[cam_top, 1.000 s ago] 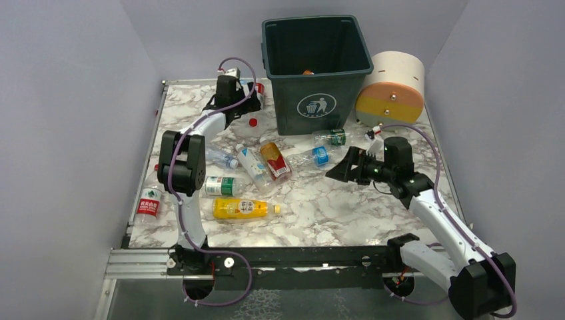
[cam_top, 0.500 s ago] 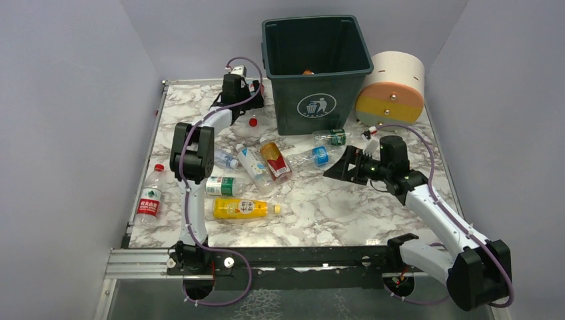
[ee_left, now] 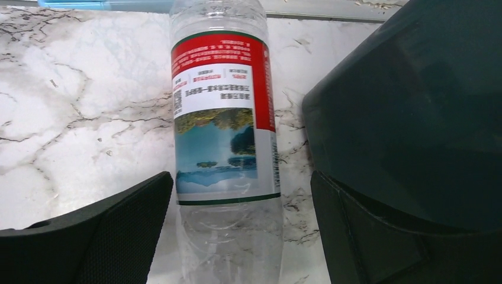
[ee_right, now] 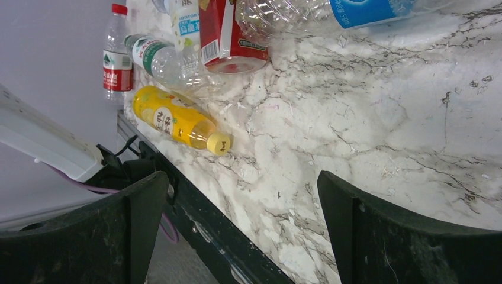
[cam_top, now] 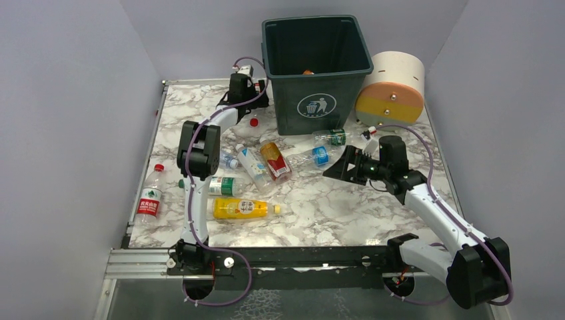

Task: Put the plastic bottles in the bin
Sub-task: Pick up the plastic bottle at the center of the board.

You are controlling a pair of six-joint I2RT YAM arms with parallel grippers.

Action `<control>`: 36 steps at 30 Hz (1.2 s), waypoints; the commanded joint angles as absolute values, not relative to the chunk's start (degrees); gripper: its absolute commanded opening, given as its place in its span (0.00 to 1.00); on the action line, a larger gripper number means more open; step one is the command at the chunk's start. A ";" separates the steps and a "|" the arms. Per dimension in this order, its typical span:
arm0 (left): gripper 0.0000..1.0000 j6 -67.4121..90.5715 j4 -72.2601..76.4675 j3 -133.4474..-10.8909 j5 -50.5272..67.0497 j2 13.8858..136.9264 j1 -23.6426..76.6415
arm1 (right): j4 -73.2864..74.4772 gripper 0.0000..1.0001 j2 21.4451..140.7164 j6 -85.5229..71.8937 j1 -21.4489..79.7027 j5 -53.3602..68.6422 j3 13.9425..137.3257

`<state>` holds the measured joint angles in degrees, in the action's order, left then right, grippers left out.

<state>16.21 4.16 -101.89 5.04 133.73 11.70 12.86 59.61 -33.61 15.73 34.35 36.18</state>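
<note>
Marble-patterned surface (cam_top: 333, 207) here, smooth and faintly glossy. Clear, crinkled plastic bottle (ee_left: 222, 118) with a shiny printed label — and the bin (ee_left: 414, 106) looks smooth dark plastic.

My left fingers (ee_left: 106, 236) are matte black. The bottle (ee_left: 225, 148) is clear, its label red, white and blue-green. The bin (ee_left: 414, 106) is dark green; the table (ee_left: 77, 89), white marble veined grey.

White links (cam_top: 443, 217), black joints (cam_top: 198, 143), purple cables (cam_top: 189, 193); left hand (ee_left: 241, 177), right hand (ee_right: 243, 177) black.

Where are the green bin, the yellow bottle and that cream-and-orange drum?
green bin (cam_top: 316, 107), overhead view, front wall at the symbol.
yellow bottle (cam_top: 240, 209), overhead view, middle of its label.
cream-and-orange drum (cam_top: 390, 103), overhead view, orange end face.
</note>
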 commanded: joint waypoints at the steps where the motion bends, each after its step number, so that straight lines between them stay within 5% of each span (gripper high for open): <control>1: 0.90 15.67 4.20 -104.37 5.68 135.47 11.87 | 10.83 1.00 59.15 -34.57 15.56 35.76 34.74; 12: 0.59 16.35 1.68 -102.49 4.84 134.57 11.87 | 11.29 1.00 57.90 -35.10 15.56 36.86 34.95; 26: 0.60 23.74 3.46 -80.00 10.25 111.38 7.09 | 12.52 0.99 55.49 -36.03 15.55 37.98 35.19; 36: 0.61 23.87 -3.75 -75.85 12.37 94.86 4.35 | 13.16 0.99 53.89 -36.76 15.56 38.41 35.25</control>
<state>23.35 -0.73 -75.77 9.43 102.00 4.95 13.06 55.35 -36.07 15.73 36.73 34.94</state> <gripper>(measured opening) 0.616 0.992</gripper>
